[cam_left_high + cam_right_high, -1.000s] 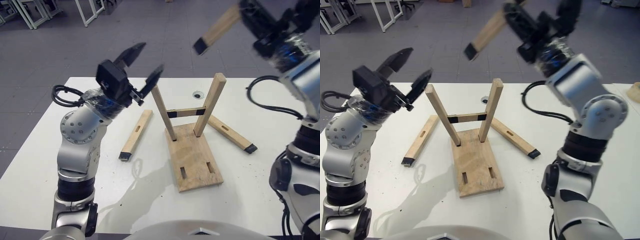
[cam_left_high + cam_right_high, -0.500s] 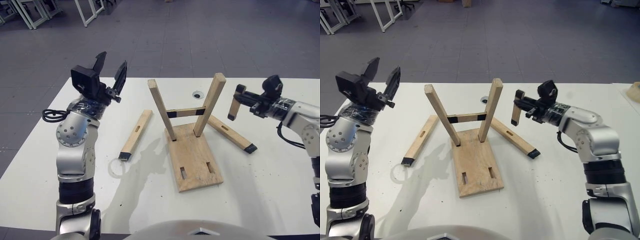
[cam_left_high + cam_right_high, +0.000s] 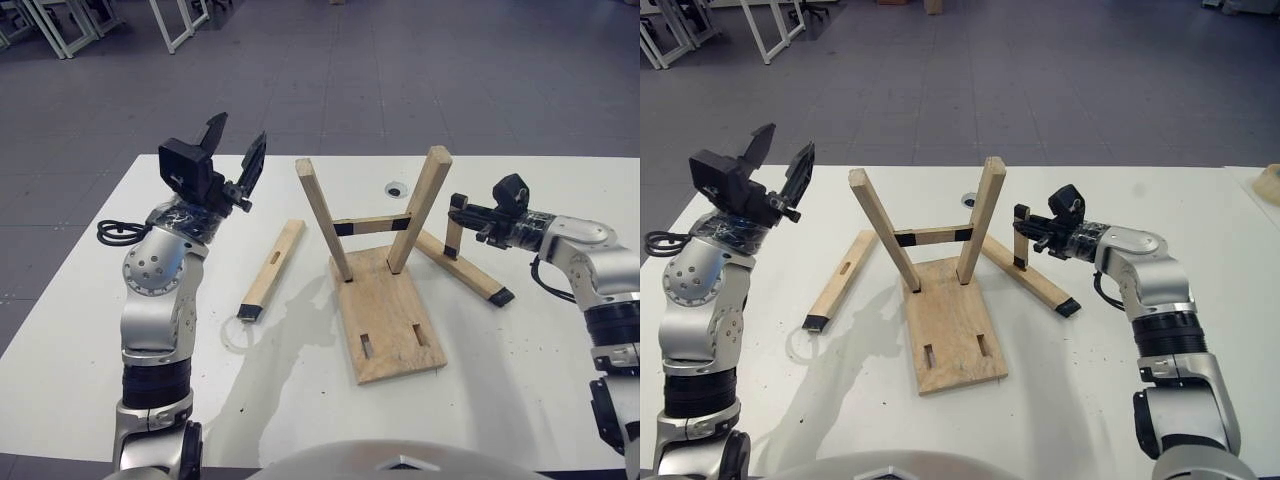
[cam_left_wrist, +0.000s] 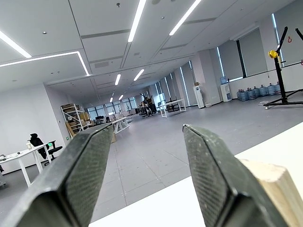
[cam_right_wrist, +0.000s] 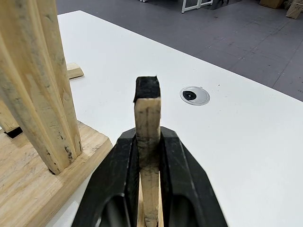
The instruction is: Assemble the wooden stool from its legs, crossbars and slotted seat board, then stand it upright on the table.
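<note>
Well, the right jaws pinch a short crossbar (image 3: 452, 238) upright, just beside the nearer leg (image 3: 420, 205) of two standing in the seat board (image 3: 395, 330), which lies flat on the tabletop (image 3: 80, 330). The left jaws hang spread wide above the tabletop's left side.

The left arm stands upright from its base, bent at the elbow, with the wrist cocked back. Its left tool (image 3: 238, 142) points up and away, high over the left part of the surface, its fingers (image 4: 84, 176) spread wide with nothing between them. The right arm reaches inward from the right, forearm nearly level and low. Its right tool (image 3: 461, 215) is clamped on a short wooden bar (image 5: 147, 113), held upright.
</note>
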{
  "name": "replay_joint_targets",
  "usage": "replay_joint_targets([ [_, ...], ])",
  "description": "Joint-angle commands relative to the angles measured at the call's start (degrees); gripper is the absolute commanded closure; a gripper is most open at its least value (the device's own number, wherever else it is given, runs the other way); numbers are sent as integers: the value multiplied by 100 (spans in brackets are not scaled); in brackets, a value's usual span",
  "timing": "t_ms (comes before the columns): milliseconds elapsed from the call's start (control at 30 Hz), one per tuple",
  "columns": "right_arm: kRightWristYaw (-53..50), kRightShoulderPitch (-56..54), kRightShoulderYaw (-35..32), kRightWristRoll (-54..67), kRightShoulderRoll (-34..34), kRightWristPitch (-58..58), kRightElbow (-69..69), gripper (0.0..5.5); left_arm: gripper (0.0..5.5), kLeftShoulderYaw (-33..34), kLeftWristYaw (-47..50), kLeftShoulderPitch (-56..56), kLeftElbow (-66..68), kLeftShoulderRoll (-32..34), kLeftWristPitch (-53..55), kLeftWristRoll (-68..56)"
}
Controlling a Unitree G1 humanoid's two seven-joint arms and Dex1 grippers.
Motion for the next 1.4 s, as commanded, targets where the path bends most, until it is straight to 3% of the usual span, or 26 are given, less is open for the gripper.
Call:
replay_joint_targets([
  [33,-8,11,-72,-171,107,92,200,511,281,-18,20,121,30,-38,22,55],
  [233,-126,315,-140,-461,191,-53,577,511,281,8,53,159,66,-48,37,54],
  [500,-591,1561,-1033,-214,710,-1150,419,511,281,-18,105,222,55,-133,-19,73],
  [733,-1479,2336,-1235,-174,812,-484,-1025,511,281,-19,132,291,35,-177,-74,111],
  [967,-2798,2341,-1328,-194,1294,267,-2146,511,281,9,163,374,29,-207,-103,124],
  [1300,-2994,2314,-1347,-285,1476,321,-2275,511,281,4,176,303,113,-218,-94,146],
  [1400,-2982,2293,-1375,-220,1515,282,-2490,434,281,21,163,328,116,-212,-119,141],
])
